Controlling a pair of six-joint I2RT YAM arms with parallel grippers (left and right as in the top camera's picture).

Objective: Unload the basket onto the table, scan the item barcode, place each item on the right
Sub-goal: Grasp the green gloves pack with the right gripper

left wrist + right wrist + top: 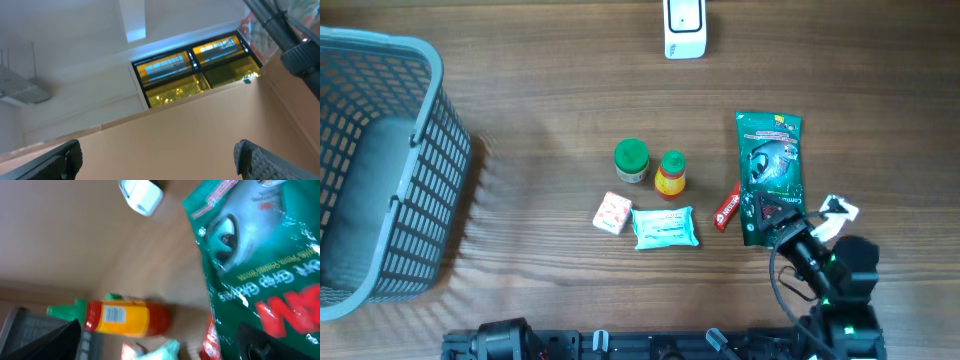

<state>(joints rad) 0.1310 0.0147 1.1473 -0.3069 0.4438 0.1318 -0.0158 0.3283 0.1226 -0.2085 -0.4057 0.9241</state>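
The right gripper (157, 332) is holding its jaws spread wide with nothing between them, its dark fingers (50, 340) showing at the bottom corners of the wrist view. It is hovering over the near end of the green pouch (769, 165), which I am taking as the item to be scanned, since it is filling the right part of what that wrist camera sees. The pouch is lying flat on the table (540, 240) with its long side running away from the robot. That is probably why the wrist is pointing at a slant toward its end, where an edge gives something to pinch.

A red tube (727, 207) is lying just beside the pouch's left edge, so a grasp there is risking a nudge. Further left, a sauce bottle (670, 175) and a green-lidded jar (632, 160) are standing side by side. A teal wipes pack (665, 227) and a small box (612, 212) are lying nearer the robot.

The white scanner (685, 30) is sitting at the far edge, well apart from the goods, so any item is needing a lift and carry to reach it. The basket (430, 180) is waiting at the left, likely for scanned goods.

The left gripper (157, 155) is also gaping empty, looking up and away from the work
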